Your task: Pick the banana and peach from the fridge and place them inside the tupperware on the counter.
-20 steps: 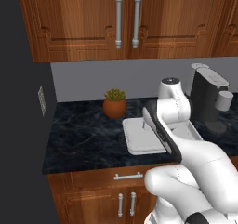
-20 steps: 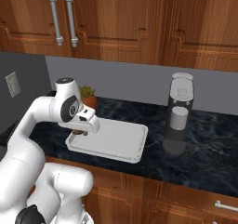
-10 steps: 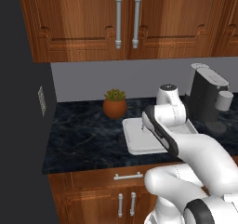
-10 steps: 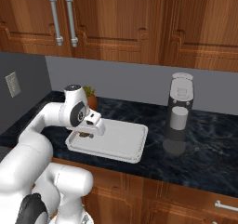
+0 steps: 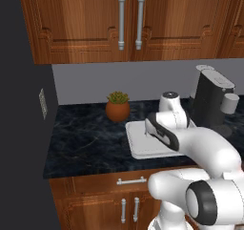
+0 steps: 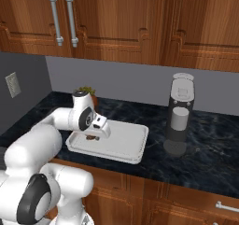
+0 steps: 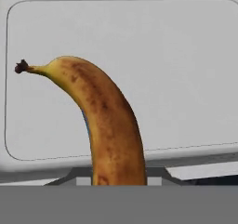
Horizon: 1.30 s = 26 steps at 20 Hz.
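My gripper point(image 6: 94, 136) is shut on the banana point(image 6: 91, 137) and holds it low over the left part of the white tupperware point(image 6: 122, 141), which lies on the dark marbled counter point(image 6: 205, 165). In the hand view the brown-spotted yellow banana point(image 7: 109, 125) rises from between my fingertips, its dark stem end pointing up and left across the tupperware's bare floor point(image 7: 176, 69). In the left base view my arm covers the right part of the tupperware point(image 5: 141, 147). The peach and the fridge are out of view.
A terracotta plant pot point(image 5: 117, 109) stands at the back of the counter point(image 5: 86, 143), just behind and left of the tray. A dark coffee machine point(image 6: 179, 114) stands to the tray's right. Wooden wall cabinets point(image 6: 121, 23) hang above.
My hand has come down and forward with the banana, from above the tray's left edge to low over the tray's floor. The tray has not moved.
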### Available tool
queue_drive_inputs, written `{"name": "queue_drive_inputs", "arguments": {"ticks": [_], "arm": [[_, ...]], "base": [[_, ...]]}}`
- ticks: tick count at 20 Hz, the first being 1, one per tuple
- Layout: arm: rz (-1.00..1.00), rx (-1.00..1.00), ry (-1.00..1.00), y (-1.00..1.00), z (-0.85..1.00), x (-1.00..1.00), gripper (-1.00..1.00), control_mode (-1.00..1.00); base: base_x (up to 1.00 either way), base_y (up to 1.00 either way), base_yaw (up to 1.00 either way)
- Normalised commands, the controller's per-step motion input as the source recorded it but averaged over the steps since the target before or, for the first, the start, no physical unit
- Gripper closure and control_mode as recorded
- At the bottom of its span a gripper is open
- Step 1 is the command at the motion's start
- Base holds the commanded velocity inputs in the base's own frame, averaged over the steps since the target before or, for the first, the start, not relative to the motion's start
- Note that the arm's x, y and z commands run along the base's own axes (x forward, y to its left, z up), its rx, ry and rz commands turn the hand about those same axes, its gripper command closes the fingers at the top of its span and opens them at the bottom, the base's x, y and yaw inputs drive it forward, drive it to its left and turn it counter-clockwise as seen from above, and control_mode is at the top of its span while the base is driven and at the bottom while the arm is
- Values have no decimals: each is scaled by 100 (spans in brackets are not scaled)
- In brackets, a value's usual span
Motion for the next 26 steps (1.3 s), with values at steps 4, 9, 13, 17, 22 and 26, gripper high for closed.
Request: {"name": "queue_drive_inputs", "arguments": {"ticks": [4,9,13,17,22,26], "arm": [[0,0,0,-6,-32,27,100,-100],[0,0,0,-3,-33,31,100,-100],[0,0,0,0,-34,32,100,-100],[0,0,0,0,-32,34,100,-100],[0,0,0,0,-29,38,100,-100],[0,0,0,0,-19,37,-100,-100]], "base": [[0,0,0],[0,0,0],[0,0,0],[0,0,0],[0,0,0],[0,0,0]]}}
